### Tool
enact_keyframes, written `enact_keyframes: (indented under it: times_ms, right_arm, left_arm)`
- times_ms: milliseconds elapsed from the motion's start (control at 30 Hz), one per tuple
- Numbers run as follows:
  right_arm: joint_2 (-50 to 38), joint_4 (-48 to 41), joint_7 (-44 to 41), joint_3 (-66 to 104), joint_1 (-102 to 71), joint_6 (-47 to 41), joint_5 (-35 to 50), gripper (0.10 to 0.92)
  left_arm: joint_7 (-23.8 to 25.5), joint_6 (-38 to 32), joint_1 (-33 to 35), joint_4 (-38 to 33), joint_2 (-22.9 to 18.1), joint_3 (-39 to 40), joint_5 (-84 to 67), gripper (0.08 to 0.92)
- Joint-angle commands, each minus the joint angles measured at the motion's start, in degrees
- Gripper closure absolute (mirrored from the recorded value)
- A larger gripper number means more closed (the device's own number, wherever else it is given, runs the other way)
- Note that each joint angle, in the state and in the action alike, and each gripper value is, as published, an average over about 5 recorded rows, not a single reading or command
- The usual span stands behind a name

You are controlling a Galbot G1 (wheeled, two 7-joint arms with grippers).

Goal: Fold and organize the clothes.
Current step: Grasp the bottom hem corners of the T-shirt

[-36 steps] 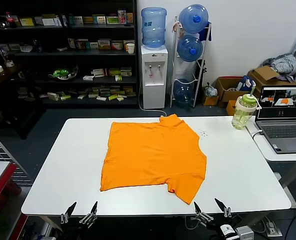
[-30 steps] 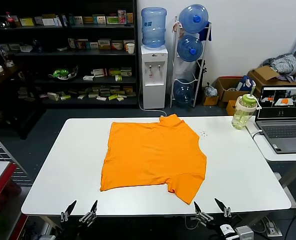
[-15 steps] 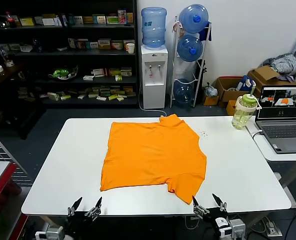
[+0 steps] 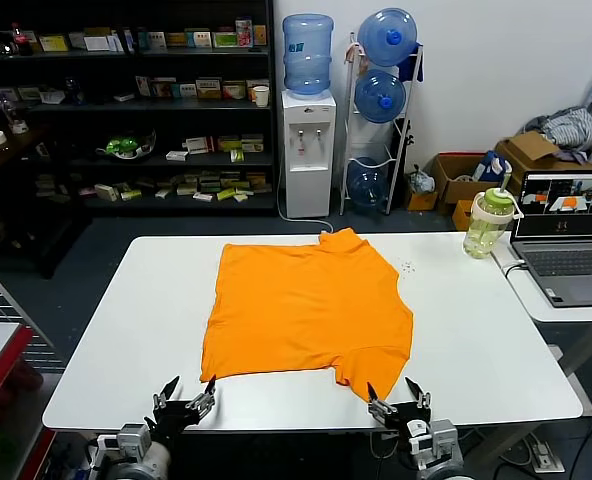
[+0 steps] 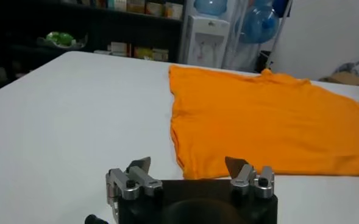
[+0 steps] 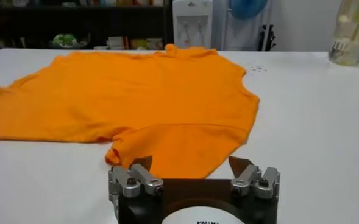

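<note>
The left pincer hovers at the near edge of the white desk, its fingers spread wide and holding nothing, just short of the near left corner of the clothes. That orange T-shirt lies flat in the middle of the desk, one sleeve pointing toward the near right, another bump of fabric at the far edge. The right pincer is likewise open and empty at the near edge, just before the near sleeve. This looks like the approach before a first fold: nothing is gripped yet. Next, each pincer likely needs to reach forward, drop to the desk surface and pinch the cloth's near edge without bunching it.
</note>
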Motion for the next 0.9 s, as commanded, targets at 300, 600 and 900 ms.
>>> enact_keyframes:
  times_ms: [300,600,900]
  right_arm:
    - [0.4,-1.8,0.2,-1.2,1.2,-0.3,-0.8,0.298]
    - [0.4,-1.8,0.5,-1.4,1.0,-0.4,-0.6,0.558]
    - [0.4,-1.4,1.0,-1.1,0.8,0.4,0.1,0.817]
  left_arm:
    - [-0.4,0.7,-4.7,4.1,-1.1,2.7,0.7,0.177]
    - [-0.5,1.1,-5.7,5.7,-1.7,3.6,1.4,0.334]
    - [-0.5,1.0,-6.0,6.6,-2.1,4.0,2.0,0.593]
